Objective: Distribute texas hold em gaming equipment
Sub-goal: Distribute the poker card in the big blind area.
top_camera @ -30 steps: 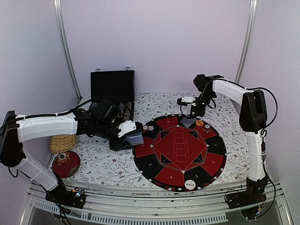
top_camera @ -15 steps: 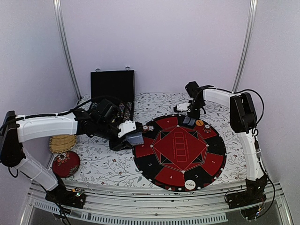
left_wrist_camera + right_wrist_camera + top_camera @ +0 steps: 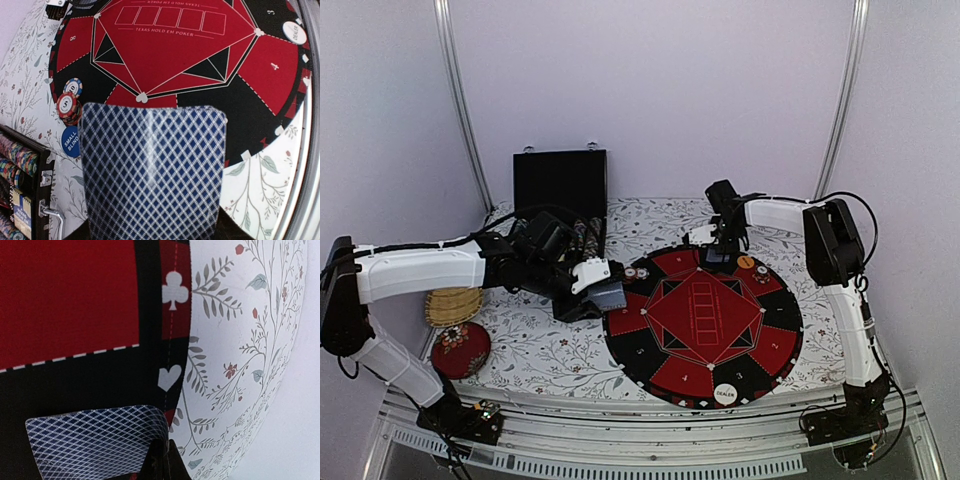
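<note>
Left pincer half-open, clamping card deck, unmoved. Right pincer closed, pinching 1 card; swung left since earlier frame, mat rim beneath.

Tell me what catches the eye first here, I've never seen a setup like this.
The big round red-and-black poker mat dominates the flowery tablecloth. At its left edge the left claw grips blue-checked playing cards, whose diamond-patterned back fills that arm's own camera view. At the mat's far rim the right claw pinches a single card.
</note>
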Controlling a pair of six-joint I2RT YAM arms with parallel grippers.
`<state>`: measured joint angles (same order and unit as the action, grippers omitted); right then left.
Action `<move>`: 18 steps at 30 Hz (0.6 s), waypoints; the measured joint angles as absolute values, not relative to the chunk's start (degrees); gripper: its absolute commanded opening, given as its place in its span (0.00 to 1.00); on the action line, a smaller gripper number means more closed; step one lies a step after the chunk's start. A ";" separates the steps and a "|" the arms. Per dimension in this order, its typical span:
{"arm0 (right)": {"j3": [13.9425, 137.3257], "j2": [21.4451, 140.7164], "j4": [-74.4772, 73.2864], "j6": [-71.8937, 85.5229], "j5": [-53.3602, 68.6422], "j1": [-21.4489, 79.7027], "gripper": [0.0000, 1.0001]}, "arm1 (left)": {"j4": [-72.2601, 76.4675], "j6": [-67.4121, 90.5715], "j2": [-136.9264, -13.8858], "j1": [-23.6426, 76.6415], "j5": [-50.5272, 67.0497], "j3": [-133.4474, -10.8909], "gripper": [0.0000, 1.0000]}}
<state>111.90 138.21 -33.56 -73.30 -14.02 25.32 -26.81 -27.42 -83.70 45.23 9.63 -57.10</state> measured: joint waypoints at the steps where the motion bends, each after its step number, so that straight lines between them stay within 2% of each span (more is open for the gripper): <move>1: 111.63 138.21 -33.10 -73.41 -14.28 25.30 0.02 | -26.81 -27.42 -83.68 45.23 9.63 -57.04 0.55; 6: 110.19 138.15 -30.50 -74.02 -15.18 25.02 0.03 | -26.83 -27.44 -83.61 45.23 9.61 -56.73 0.55; 11: 106.69 136.66 -26.68 -75.00 -16.40 24.88 0.08 | -26.81 -27.49 -83.59 45.23 9.61 -56.71 0.55; 13: 104.01 135.20 -25.15 -75.72 -16.99 24.75 0.08 | -26.81 -27.57 -83.59 45.23 9.61 -56.71 0.55; 15: 101.67 133.78 -23.94 -76.49 -17.34 24.62 0.03 | -26.81 -27.59 -83.59 45.23 9.61 -56.71 0.55; 18: 100.27 132.79 -23.03 -77.49 -17.30 24.49 0.02 | -26.81 -27.59 -83.59 45.23 9.63 -56.71 0.55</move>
